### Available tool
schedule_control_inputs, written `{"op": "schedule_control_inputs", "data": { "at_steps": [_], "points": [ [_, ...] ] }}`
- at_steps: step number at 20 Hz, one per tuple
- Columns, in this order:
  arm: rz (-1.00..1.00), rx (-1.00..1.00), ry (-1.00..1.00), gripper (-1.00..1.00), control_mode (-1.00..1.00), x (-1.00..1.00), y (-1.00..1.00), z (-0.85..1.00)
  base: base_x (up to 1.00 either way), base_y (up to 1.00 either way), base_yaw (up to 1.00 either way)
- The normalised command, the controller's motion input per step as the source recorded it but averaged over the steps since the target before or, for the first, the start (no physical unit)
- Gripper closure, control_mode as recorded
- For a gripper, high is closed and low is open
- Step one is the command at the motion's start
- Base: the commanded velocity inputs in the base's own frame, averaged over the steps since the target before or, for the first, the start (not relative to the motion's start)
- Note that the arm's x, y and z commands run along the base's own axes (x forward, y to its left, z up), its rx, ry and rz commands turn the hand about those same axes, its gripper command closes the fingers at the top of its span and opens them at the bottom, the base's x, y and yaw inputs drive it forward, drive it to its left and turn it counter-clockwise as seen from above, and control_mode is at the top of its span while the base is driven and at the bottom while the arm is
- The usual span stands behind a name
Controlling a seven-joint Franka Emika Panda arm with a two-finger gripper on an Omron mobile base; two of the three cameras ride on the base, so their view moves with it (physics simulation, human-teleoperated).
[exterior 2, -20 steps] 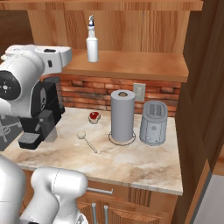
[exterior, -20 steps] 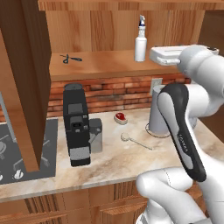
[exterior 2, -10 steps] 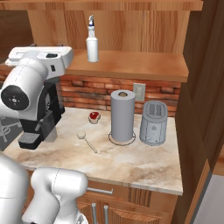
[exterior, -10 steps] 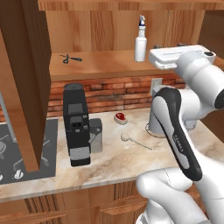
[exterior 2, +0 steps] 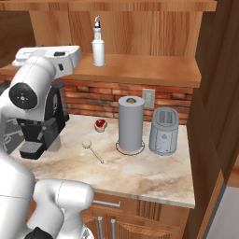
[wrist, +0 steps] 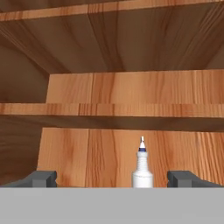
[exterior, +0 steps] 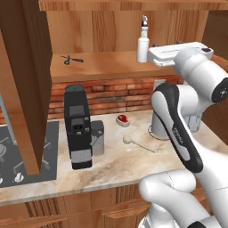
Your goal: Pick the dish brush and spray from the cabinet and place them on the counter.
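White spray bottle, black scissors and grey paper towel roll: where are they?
White spray bottle (exterior 2: 98, 51): right base view, body.
Black scissors (exterior: 71, 59): left base view, blades' crossing.
Grey paper towel roll (exterior 2: 130, 123): right base view, side.

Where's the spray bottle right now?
The spray stands upright on the cabinet shelf, above the paper towel roll; in the hand view it sits between the open pincer tips, farther back.

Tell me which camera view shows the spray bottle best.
The right base view: the spray stands whole and unblocked on the cabinet shelf, trigger nozzle to base. The left base view shows it whole too, but beside the robot's hand. The hand view shows it small, its base cut off, between the open gripper fingertips.
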Motion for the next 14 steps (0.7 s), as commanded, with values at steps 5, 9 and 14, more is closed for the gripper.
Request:
{"op": "schedule_control_inputs", "data": {
  "at_steps": [5,9,14],
  "points": [
    [0.00,-0.04,0.04,-1.00,-1.00,0.17,-0.03,0.14,0.00,0.00,0.00],
    [0.00,-0.03,0.02,-1.00,-1.00,0.16,-0.03,0.02,0.00,0.00,0.00],
    [0.00,-0.02,0.00,-1.00,-1.00,0.11,-0.02,-0.07,0.00,0.00,0.00]
  ]
}}
